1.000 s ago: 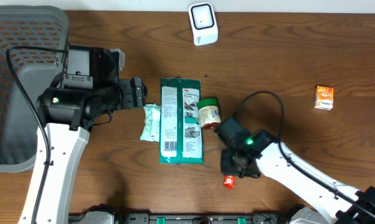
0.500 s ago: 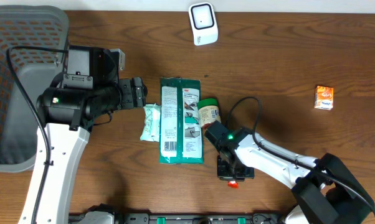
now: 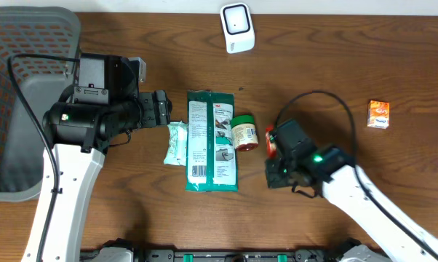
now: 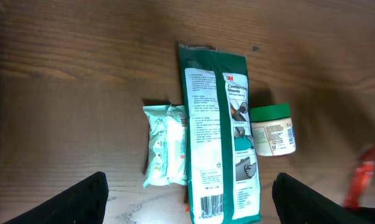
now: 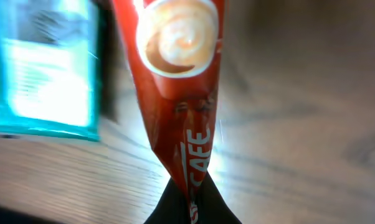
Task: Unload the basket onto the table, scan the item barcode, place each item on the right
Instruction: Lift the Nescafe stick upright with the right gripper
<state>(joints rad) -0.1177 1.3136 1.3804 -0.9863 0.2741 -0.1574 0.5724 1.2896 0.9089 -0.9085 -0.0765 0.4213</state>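
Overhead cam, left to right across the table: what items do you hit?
Basket → pale pack → green pack → jar → red sachet → orange box.

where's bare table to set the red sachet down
Free: the brown wooden table between the white plastic scanner and the small orange box. Crowded around the long green plastic packet, pale mint wipes pack and green-lidded jar.
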